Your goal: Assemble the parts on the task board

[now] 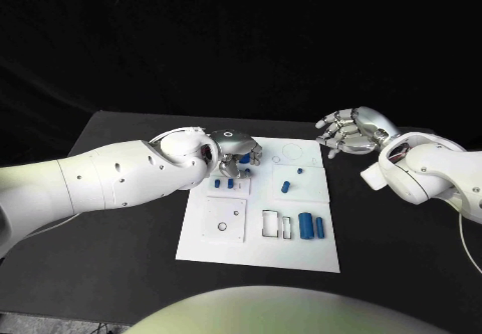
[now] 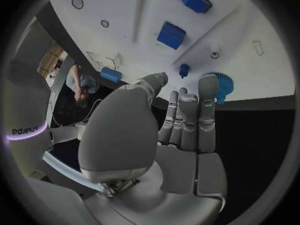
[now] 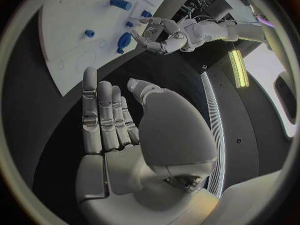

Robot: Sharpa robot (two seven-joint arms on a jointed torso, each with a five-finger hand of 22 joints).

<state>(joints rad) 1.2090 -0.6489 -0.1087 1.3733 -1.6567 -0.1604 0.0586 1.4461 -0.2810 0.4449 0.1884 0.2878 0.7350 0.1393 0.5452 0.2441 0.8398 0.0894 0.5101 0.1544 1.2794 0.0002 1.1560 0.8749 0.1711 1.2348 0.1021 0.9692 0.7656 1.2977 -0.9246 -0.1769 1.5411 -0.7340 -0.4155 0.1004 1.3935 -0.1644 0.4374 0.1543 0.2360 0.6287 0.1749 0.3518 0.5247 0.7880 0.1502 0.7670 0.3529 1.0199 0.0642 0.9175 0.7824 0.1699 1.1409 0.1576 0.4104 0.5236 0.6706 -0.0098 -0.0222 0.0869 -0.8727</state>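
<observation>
The white task board lies mid-table. My left hand hovers over its far-left corner, fingers pointing down at a blue part. In the left wrist view the left hand has its fingers straight and side by side. One fingertip is above a round toothed blue part, and the thumb stands apart from it. A small blue peg stands just beyond. My right hand is raised off the board's far-right corner and holds nothing; the right wrist view shows this hand with its fingers extended.
Two small blue pieces stand near the left hand. A blue piece and a small blue peg sit mid-board. Two blue cylinders lie by rectangular slots at the near right. Black table surrounds the board.
</observation>
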